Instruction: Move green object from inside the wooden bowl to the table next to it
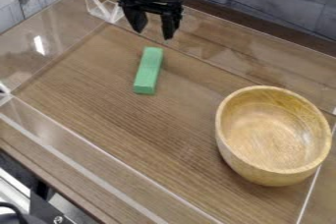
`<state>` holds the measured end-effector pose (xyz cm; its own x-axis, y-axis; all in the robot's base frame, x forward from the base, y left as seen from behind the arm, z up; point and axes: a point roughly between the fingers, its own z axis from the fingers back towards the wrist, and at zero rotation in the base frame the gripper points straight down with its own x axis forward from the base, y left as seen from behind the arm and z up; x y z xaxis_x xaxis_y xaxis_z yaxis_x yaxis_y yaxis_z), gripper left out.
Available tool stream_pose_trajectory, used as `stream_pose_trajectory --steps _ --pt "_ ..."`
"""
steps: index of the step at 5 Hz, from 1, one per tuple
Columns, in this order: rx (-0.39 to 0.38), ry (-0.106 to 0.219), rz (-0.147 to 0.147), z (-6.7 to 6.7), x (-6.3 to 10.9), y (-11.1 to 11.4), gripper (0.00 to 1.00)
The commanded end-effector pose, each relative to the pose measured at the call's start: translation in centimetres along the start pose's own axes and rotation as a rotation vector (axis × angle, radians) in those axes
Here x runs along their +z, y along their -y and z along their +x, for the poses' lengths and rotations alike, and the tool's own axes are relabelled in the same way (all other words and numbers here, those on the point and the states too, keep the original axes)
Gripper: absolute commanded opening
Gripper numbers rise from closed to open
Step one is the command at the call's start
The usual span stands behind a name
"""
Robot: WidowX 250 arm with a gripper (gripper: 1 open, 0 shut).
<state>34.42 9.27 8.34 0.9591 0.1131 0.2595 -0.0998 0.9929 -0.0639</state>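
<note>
One matte green block point(148, 71) lies flat on wood-grain table point(118, 140), smooth round bowl point(274, 135) apart, hand point(151, 27) open.

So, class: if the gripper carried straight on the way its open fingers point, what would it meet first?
Most likely the bare table just beyond the green object's far end. The gripper points steeply down, jaws open and empty; depth is hard to judge from one view.

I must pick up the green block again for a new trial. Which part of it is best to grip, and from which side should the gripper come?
Grip the green block at its middle, across its narrow width, coming straight down from above. It lies flat on the table with its long axis running nearly toward and away from the camera, and both long sides look free. The open gripper hovers just beyond its far end.
</note>
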Motion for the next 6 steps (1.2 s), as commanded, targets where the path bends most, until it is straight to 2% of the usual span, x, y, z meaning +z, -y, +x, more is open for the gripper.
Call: stream_pose_trajectory --steps 1,3,5,6 --pt "-0.038 0.084 0.014 1.4 2.5 -0.5 1.00" --pt "-0.073 0.053 0.012 0.4 0.2 -0.8 1.00" --pt "0.021 0.024 0.046 1.1 -2.4 -0.9 1.00" --pt "0.006 0.019 0.040 1.8 -2.9 -0.1 1.00"
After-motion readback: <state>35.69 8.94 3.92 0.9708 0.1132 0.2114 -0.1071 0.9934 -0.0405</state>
